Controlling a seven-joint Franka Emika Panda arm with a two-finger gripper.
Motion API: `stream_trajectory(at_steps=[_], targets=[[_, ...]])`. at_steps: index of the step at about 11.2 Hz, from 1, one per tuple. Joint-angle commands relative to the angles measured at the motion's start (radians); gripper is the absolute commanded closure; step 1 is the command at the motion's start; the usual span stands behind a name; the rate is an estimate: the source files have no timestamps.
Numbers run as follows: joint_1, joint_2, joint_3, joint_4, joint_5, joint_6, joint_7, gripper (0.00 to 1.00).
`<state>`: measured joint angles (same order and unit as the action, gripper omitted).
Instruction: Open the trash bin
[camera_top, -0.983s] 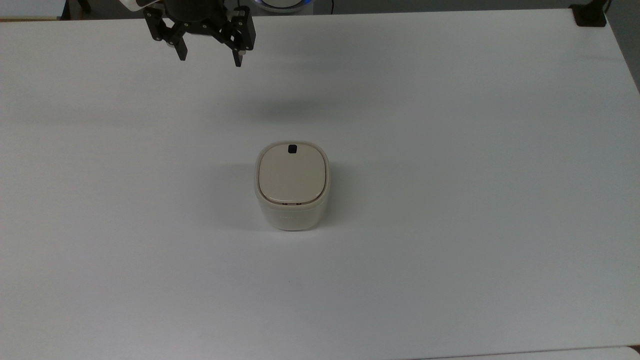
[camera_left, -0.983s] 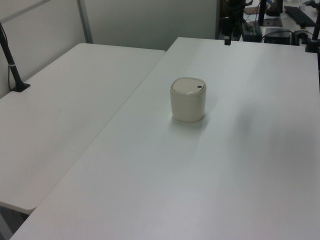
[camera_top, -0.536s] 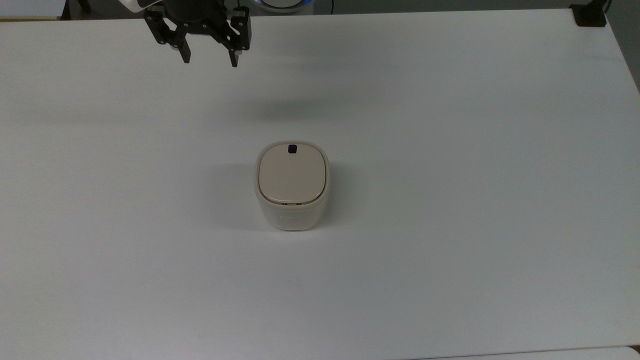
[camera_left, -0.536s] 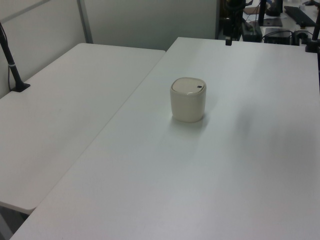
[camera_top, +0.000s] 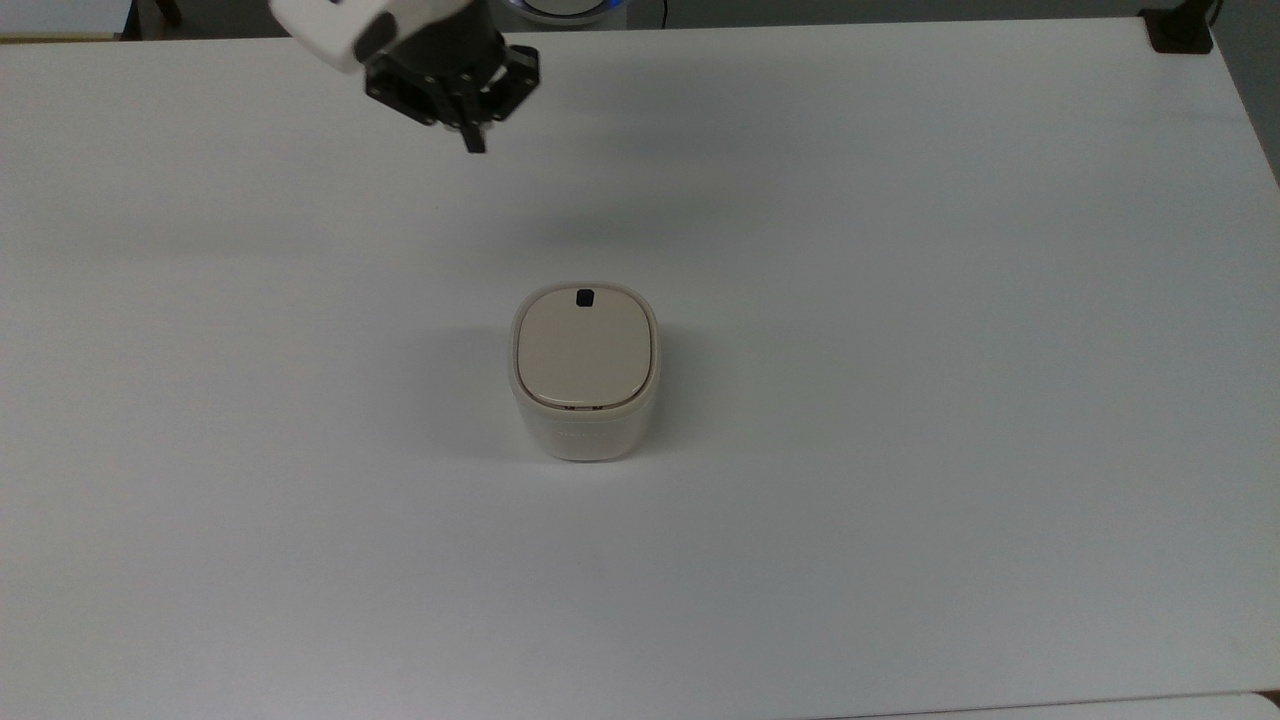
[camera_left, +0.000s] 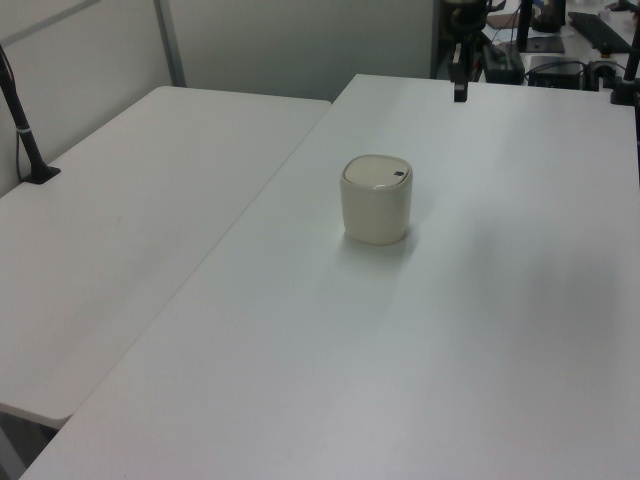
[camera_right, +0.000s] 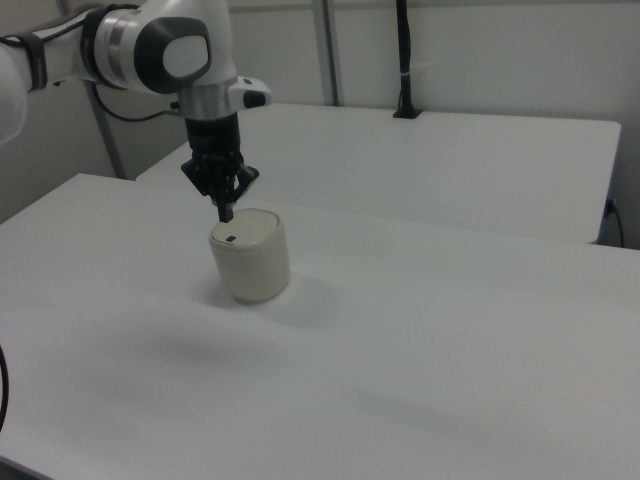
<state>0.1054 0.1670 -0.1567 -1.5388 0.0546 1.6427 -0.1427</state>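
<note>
Item 1, gripper (camera_top: 470, 135): compared with 1 second ago its 2 fingers have drawn together from a wide spread into a single point and it has shifted toward the top view's right, which you can read as preparation to press with the tip, though it hangs near the table's (camera_top: 900, 500) far edge, well apart from the target. Item 2, trash bin (camera_top: 585, 372): 1 unit, upright near the table's centre, flat beige lid (camera_top: 584, 350) seated shut with the black button (camera_top: 585, 297) on the edge nearest the gripper. You cannot see any contents while the lid is down, so count the task as not yet begun.
</note>
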Motion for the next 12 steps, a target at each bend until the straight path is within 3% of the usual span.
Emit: stream_trajectory(at_steps=[1,5,12], targets=[[0.108,0.07,-0.044,0.0,0.022,0.15,0.03,1.0],[0.152,0.164,-0.044,0.002,0.022,0.344,0.152,1.0],[0.189,0.238,-0.046,0.002,0.007,0.359,0.153,1.0]])
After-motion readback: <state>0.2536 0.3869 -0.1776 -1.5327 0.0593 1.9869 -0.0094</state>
